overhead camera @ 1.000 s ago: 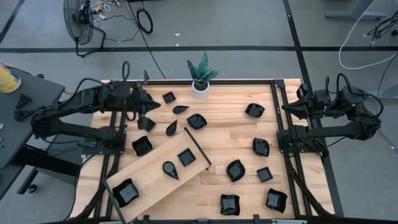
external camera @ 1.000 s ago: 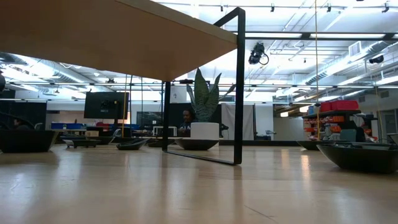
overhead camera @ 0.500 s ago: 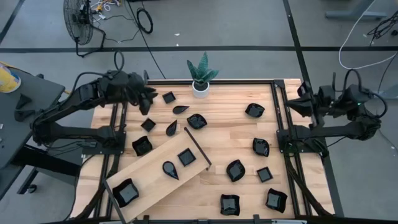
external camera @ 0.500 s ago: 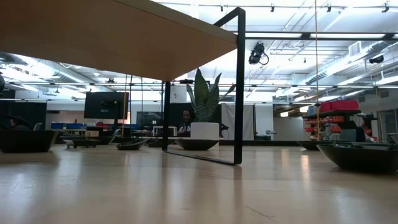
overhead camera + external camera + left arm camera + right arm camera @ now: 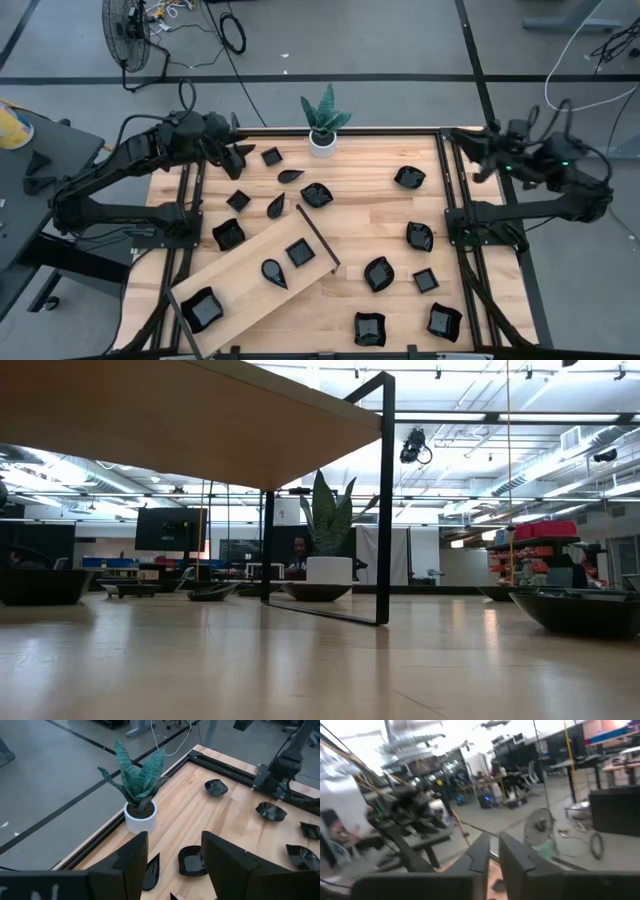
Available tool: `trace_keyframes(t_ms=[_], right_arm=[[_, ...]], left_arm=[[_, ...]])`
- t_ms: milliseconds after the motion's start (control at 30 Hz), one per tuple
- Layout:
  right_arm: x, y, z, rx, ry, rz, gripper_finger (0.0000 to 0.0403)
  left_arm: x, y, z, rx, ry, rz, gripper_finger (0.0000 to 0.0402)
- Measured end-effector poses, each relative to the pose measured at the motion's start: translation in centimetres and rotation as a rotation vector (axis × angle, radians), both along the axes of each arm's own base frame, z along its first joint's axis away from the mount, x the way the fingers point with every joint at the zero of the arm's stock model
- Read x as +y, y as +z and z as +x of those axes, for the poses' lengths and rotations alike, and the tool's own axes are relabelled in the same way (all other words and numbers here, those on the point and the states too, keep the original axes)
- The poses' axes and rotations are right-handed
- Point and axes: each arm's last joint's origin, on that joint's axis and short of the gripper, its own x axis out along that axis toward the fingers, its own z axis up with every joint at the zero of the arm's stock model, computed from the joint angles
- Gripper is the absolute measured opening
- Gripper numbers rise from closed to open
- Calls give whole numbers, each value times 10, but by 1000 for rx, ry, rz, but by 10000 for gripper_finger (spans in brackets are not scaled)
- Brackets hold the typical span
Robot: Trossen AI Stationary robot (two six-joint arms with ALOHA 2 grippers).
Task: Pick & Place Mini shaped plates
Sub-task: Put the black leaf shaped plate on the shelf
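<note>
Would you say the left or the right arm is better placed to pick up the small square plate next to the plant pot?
Probably the left. The left gripper hovers open and empty at the table's far left corner, near the square plate. The right gripper sits at the far right edge, across the table.

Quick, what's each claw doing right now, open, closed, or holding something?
Left claw: open, holding nothing.
Right claw: slightly parted, holding nothing.

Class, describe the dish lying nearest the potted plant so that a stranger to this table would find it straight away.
Start at the white pot with the green plant at the table's far edge. Just in front of it, toward the left arm's side, lies a small black teardrop dish. Its neighbours are a square dish and a larger wavy dish.
</note>
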Motion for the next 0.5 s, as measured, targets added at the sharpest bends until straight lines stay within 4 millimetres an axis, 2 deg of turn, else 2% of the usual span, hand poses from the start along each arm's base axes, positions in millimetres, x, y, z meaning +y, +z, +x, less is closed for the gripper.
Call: trace_keyframes(t_ms=[300, 500], right_arm=[[-7, -16, 60, 176, -90, 93, 163], [-16, -32, 93, 261, -49, 223, 204]], left_arm=[[0, 0, 0, 0, -2, 1, 188], [-1, 0, 0, 1, -30, -2, 188]])
